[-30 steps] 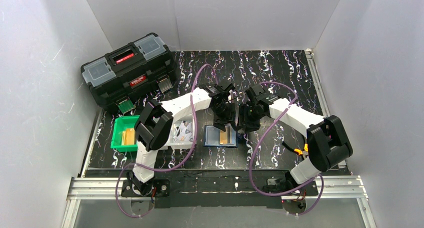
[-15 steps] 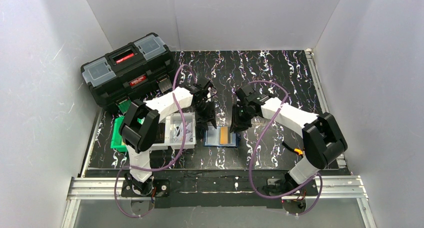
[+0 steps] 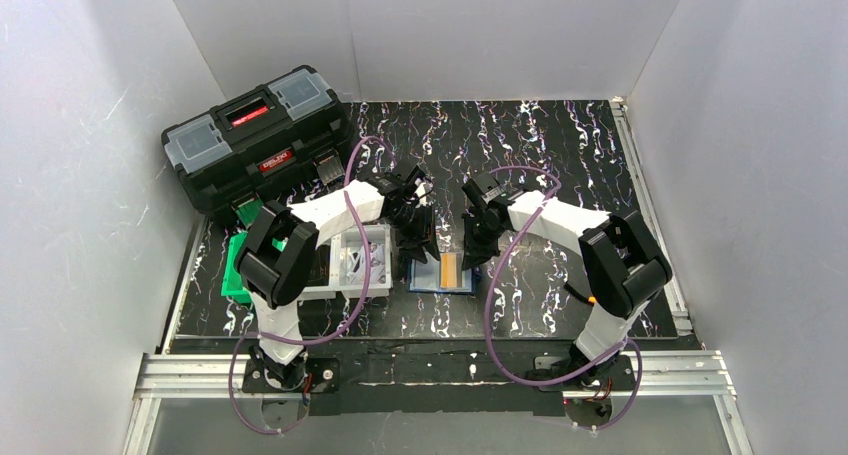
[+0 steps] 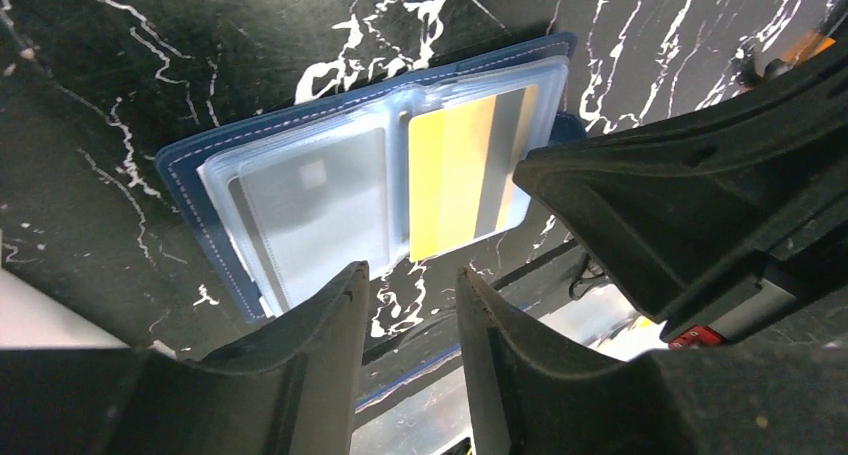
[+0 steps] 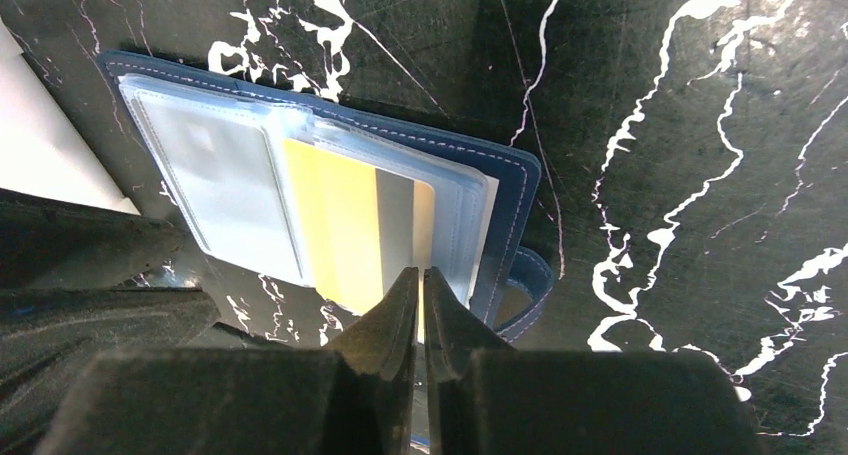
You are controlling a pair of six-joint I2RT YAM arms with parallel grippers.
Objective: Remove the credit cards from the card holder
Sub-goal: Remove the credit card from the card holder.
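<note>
Card holder (image 3: 440, 273) lies open and flat on tabletop (image 3: 560, 155). Right jaws closed, empty, over yellow credit card (image 5: 345, 225) in its clear pocket. Left jaws apart, empty, above holder. Card looks stiff, thin, slick; soft holder likely drags along.

Near edge of credit card (image 5: 345, 225), partly hidden beneath right gripper (image 5: 420, 300) fingers.
</note>
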